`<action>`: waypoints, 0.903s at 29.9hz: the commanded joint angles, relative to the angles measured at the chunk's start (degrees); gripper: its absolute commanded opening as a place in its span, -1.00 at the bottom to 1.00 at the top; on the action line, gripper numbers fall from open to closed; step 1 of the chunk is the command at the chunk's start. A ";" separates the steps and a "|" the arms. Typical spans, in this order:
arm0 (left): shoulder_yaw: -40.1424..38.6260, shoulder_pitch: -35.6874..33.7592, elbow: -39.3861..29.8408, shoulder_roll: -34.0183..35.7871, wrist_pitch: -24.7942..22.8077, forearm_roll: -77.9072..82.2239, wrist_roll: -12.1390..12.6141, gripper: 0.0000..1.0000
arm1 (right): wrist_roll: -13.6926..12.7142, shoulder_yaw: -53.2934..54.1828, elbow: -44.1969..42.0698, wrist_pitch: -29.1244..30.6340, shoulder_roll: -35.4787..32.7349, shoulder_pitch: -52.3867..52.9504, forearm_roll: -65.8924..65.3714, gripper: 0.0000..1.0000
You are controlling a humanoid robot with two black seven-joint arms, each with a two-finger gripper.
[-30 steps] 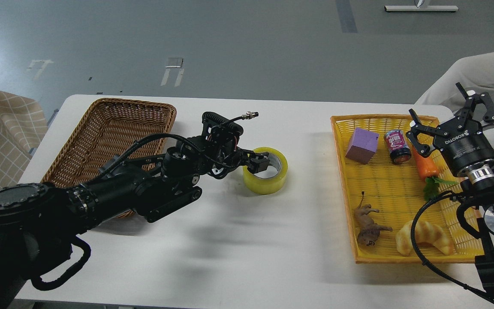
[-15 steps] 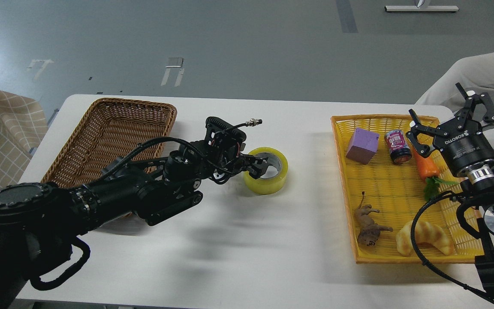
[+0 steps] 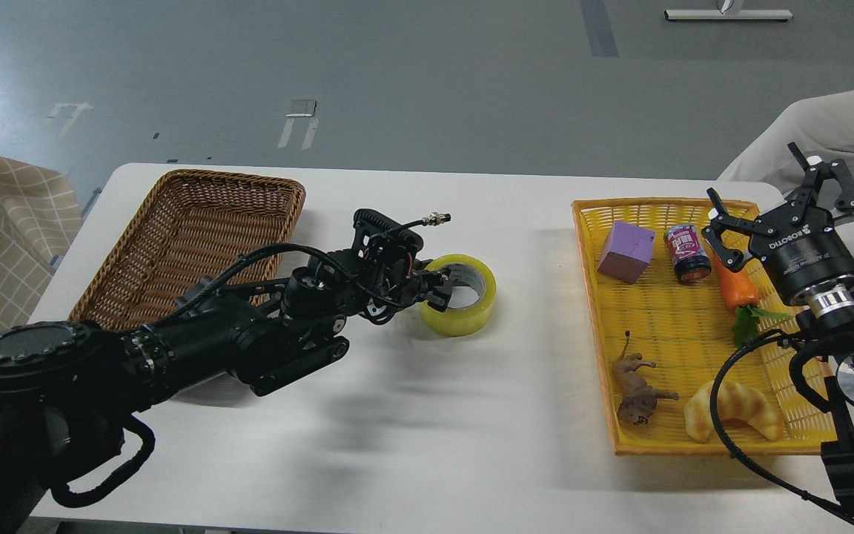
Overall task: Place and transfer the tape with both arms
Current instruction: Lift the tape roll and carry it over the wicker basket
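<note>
Since the earlier frames, left gripper (image 3: 438, 291) has closed onto tape (image 3: 464, 311), fingers pinching its near-left wall; roll rests on white table (image 3: 427, 415). Right gripper (image 3: 786, 204) hovers spread over yellow tray (image 3: 664, 445).

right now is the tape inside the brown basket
No, the tape sits on the white table, to the right of the brown basket, with the left gripper at its rim.

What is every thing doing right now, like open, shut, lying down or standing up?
tape: lying flat on the table, left side tipped slightly.
left gripper: at the tape's rim, grip unclear.
right gripper: open, holding nothing.
wicker basket: empty.
soda can: on its side.
croissant toy: lying flat.
toy animal: on its side.
</note>
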 commanded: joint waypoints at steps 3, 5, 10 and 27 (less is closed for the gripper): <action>-0.11 -0.96 -0.70 0.53 -0.02 -0.18 -0.07 -1.00 | 0.29 0.13 -0.09 0.00 0.17 0.08 0.00 1.00; -0.20 -1.92 -0.79 0.53 -0.02 -0.27 -0.16 -1.00 | 0.29 0.13 -0.09 0.00 0.17 0.00 0.00 1.00; -0.90 -4.64 -2.36 1.76 0.16 -0.44 -0.60 -1.00 | 0.29 0.13 -0.09 0.00 0.17 0.00 0.00 1.00; -0.55 -13.88 -7.02 13.70 0.42 -3.61 -4.46 -1.00 | 0.29 0.48 0.00 0.00 0.26 0.00 0.00 1.00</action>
